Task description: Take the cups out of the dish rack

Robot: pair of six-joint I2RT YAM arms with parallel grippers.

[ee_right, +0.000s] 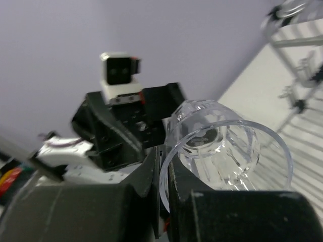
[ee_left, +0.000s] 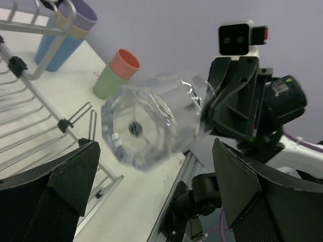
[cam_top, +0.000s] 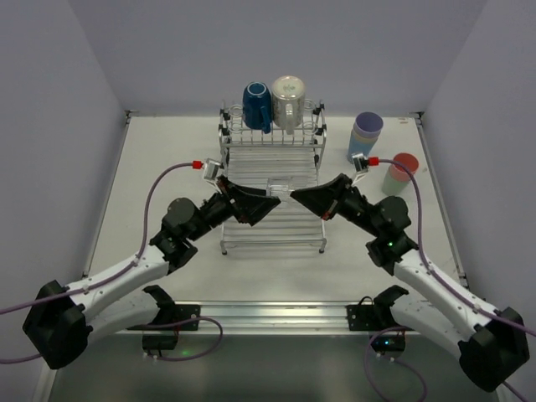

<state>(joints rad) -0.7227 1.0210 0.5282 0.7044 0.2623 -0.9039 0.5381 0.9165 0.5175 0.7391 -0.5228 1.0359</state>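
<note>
Table (cam_top: 167,159) carries dish rack (cam_top: 272,234), lavender-topped stack (cam_top: 366,136), pink-topped stack (cam_top: 401,172)

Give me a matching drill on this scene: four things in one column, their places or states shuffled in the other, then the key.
1. dark-blue mug
2. clear tumbler
3. pink cup
4. left end effector

A. stacked in the green cup, on the table right of the dish rack
B. open, gripping nothing
C. pinched at its rim by the right end effector
D. on the dish rack's raised tier

Pairs: 1-D; 2-C; 3-A; 4-B
</note>
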